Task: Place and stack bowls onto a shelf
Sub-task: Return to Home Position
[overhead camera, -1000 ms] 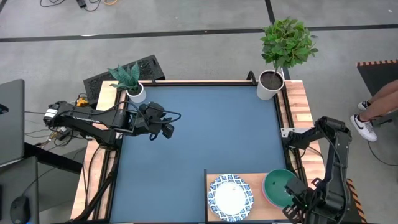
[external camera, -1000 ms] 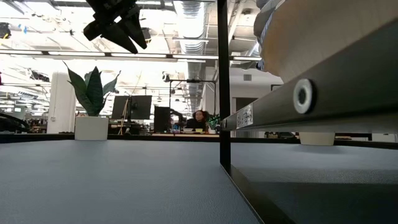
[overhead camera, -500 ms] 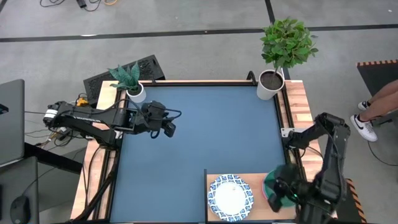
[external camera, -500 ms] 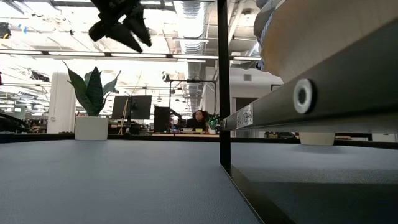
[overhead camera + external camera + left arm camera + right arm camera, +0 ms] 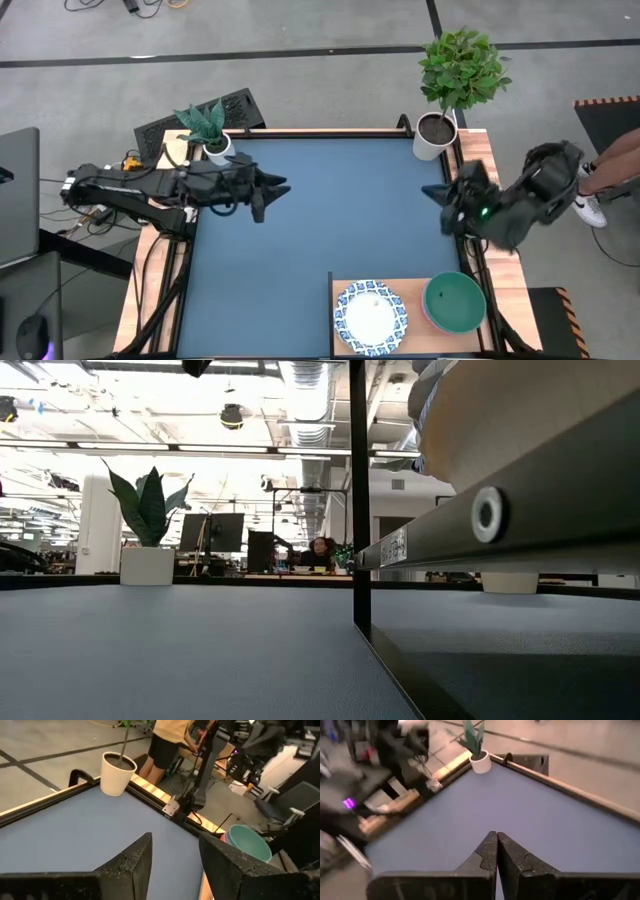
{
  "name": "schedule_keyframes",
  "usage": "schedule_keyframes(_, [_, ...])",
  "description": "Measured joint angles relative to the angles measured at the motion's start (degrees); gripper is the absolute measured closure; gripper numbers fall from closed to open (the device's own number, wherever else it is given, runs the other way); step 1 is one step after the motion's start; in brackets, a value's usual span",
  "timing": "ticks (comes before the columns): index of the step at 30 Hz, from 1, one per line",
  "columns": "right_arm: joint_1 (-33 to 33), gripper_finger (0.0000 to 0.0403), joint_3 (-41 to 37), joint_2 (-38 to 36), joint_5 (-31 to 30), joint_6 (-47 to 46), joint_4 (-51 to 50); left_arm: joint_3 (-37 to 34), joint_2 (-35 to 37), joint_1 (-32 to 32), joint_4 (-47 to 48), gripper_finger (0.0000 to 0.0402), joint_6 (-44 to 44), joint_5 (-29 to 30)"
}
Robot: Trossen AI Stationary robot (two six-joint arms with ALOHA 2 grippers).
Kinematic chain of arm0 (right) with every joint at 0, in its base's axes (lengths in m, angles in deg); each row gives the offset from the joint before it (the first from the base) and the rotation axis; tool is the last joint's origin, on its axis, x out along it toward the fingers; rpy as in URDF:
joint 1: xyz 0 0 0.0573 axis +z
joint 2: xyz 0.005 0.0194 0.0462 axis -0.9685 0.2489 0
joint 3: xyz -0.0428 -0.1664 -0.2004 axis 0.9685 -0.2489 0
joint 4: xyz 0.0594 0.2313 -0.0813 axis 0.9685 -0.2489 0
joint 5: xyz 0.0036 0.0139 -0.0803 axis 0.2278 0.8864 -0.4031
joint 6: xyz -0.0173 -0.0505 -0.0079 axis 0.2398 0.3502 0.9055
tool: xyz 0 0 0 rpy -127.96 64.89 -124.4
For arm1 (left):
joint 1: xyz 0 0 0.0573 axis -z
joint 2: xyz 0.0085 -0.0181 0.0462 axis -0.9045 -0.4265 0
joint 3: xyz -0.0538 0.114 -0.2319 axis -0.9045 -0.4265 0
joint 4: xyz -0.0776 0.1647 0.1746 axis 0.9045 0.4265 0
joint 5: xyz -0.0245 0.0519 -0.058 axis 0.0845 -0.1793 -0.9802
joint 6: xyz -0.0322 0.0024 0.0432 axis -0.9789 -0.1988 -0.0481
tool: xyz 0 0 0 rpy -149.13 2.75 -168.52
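Note:
In the high view the light wood shelf (image 5: 405, 288) sits at the table's near right corner. On it stand a white bowl with a blue patterned rim (image 5: 370, 318) and a green bowl (image 5: 454, 302) nested in a pink one (image 5: 425, 306). No red bowl shows. My left gripper (image 5: 278, 187) hovers open over the table's left part, pointing right; its wrist view shows the green bowl (image 5: 248, 844) far ahead. My right gripper (image 5: 432, 192) is shut and hovers at the table's right edge, pointing left, well away from the bowls toward the far side.
A white pot with a leafy plant (image 5: 434, 135) stands at the far right corner, a smaller potted plant (image 5: 217, 148) at the far left. The blue tabletop (image 5: 330, 210) lies bare between the arms. A person's leg and shoe (image 5: 590, 200) show right of the table.
My right arm has swung up from beside the green bowl at the near right corner and toward the far edge, ending over the table's right edge and pointing left. The green bowl stays on the shelf. My left gripper has risen and turned to point right.

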State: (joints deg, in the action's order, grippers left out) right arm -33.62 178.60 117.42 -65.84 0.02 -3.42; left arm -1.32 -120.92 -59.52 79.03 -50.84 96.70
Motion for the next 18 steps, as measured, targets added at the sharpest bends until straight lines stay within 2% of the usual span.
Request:
schedule_keyframes(3, [-2.49,0.0374,-0.02,-2.86,-0.74,-2.35,0.79,0.00,0.74,-0.03,1.17,0.0255,-0.64,-0.13])
schedule_keyframes(6, [-3.47,0.0374,-0.02,-4.50,-4.92,10.94,3.13,0.00,1.10,-0.08,0.26,0.0255,-7.51,-2.07])
schedule_keyframes(8, [-4.94,0.0374,-0.07,-5.64,-7.22,18.56,5.83,0.00,1.10,-0.74,-2.95,0.0255,-4.90,-3.42])
schedule_keyframes(10, [-6.74,0.0374,-0.11,-7.46,-7.26,22.96,9.01,-0.01,1.54,-2.01,-7.46,0.0255,0.59,-9.48])
schedule_keyframes(12, [-7.83,0.0374,-0.26,-9.58,-5.06,28.32,12.52,-0.02,2.09,-3.63,-13.00,0.0255,5.13,-19.20])
schedule_keyframes(14, [-7.66,0.0374,-1.06,-12.29,-1.44,35.03,18.77,0.00,3.11,-6.23,-16.73,0.0255,5.86,-28.72])
schedule_keyframes(16, [-7.17,0.0374,-2.51,-14.99,5.06,44.93,27.51,0.00,4.06,-9.29,-19.17,0.0255,5.79,-36.10])
schedule_keyframes(18, [-6.99,0.0374,-4.88,-17.95,14.17,57.30,39.16,0.00,5.48,-12.32,-18.63,0.0255,5.87,-40.62])
